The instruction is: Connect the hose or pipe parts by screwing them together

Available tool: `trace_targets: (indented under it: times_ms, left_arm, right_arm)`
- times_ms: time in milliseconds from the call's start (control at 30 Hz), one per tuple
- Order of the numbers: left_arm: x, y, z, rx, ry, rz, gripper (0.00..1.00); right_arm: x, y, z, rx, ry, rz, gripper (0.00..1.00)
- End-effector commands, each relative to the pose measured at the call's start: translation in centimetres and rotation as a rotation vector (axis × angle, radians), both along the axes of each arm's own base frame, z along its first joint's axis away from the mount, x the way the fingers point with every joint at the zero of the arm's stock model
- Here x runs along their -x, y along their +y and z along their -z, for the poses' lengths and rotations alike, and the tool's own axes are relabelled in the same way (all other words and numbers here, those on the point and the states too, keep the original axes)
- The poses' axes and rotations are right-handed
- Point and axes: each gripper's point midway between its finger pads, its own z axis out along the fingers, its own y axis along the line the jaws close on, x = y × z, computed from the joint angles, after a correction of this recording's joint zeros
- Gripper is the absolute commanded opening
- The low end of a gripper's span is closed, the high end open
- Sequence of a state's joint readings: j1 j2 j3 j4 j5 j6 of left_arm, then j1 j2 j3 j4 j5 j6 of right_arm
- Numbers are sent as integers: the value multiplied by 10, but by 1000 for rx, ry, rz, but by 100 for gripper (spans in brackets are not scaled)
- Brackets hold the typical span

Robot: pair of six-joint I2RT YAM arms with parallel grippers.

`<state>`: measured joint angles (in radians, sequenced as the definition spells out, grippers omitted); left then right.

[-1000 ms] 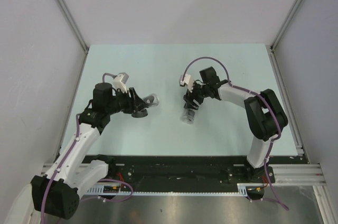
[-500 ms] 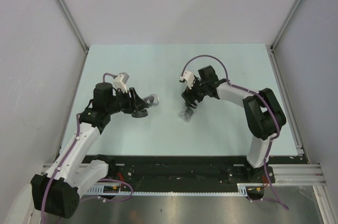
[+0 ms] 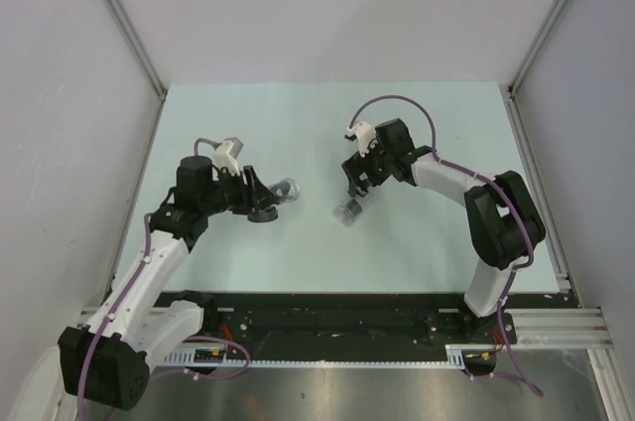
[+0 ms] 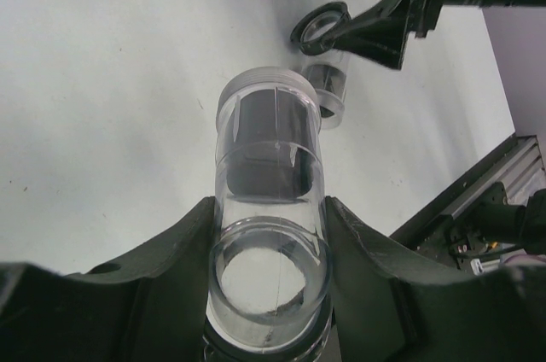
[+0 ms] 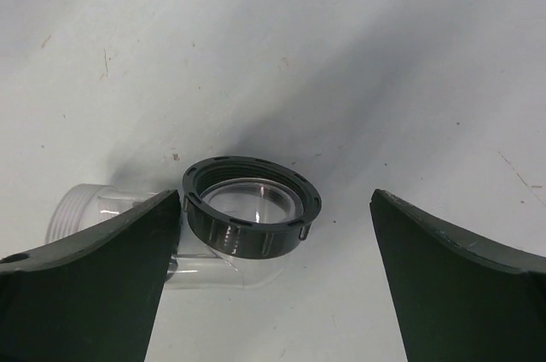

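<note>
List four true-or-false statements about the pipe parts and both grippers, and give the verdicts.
1. The left gripper holds a clear pipe piece between its jaws. True.
2. The right gripper is shut on the elbow fitting. False: its jaws stand wide open over the fitting, which lies on the table.
3. The elbow fitting carries a black ring nut. True.
4. The two parts are screwed together. False: they are apart, one in the left gripper, one on the table.
</note>
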<state>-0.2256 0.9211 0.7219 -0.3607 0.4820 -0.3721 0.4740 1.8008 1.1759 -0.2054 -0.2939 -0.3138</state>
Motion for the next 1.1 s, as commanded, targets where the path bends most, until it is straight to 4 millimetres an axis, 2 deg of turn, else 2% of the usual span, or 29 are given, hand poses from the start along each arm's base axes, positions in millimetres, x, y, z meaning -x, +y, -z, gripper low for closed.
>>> trace_targets:
  times_ms: [0,133,367,767,1067]
  left_arm:
    - [-2,-1,-9,13,-56,20,0]
    - [-1,-1,-9,13,-57,20,0]
    - [-1,-1,-9,15,-59,17,0]
    - [1,0,-8,15,-57,6,0]
    - [1,0,-8,16,-56,6,0]
  right_arm:
    - [-16,0,-42,-69,-60,119,99]
    - [-17,-7,-42,-81,-8,216,95]
    - [0,7,-34,-116,75,181,90]
    - [9,6,-15,-73,121,129,84]
    - [2,8,0,-65,121,127,78]
